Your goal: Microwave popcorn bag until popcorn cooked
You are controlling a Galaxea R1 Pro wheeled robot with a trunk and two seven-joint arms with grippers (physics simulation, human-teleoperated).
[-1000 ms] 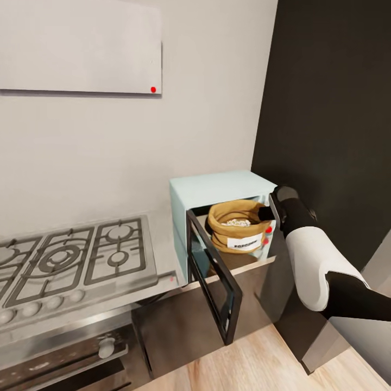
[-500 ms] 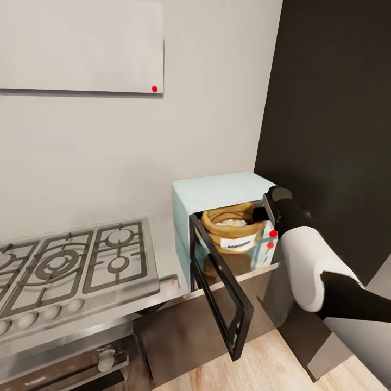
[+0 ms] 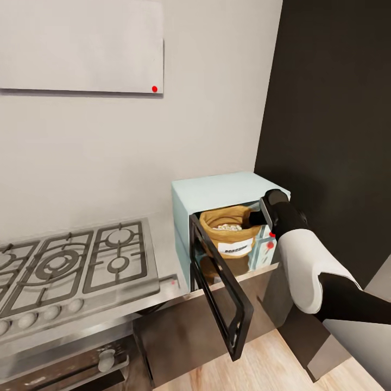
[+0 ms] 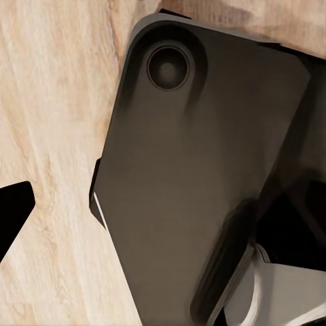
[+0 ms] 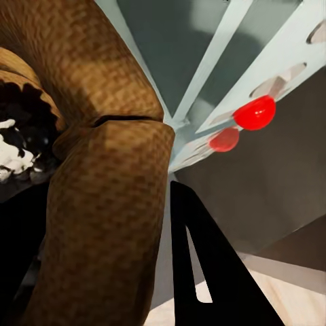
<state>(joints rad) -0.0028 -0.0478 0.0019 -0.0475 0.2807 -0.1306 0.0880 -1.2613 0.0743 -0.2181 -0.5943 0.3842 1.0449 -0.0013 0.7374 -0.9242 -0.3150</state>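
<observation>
The tan popcorn bag (image 3: 227,237) with its white label hangs in the mouth of the mint-blue microwave (image 3: 217,190), partly inside the cavity. Pale popcorn (image 3: 227,226) shows in its open top. My right gripper (image 3: 256,218) is shut on the bag's rolled rim at its right side. In the right wrist view the brown rim (image 5: 102,136) is pinched beside a dark finger (image 5: 210,272), with popcorn (image 5: 8,146) at the edge. The microwave's dark glass door (image 3: 220,288) stands swung open toward me. The microwave sits on the steel countertop (image 3: 165,255).
A steel gas hob (image 3: 70,260) with grates lies left of the microwave. A tall dark cabinet (image 3: 331,136) rises right of it. Red knobs (image 5: 255,112) sit on the microwave's side panel. The left wrist view looks down at wooden floor (image 4: 47,102) and a dark robot part (image 4: 183,170).
The right gripper has carried the bag leftward and deeper into the microwave's opening. The head view shifted slightly a second ago, then held steady.
</observation>
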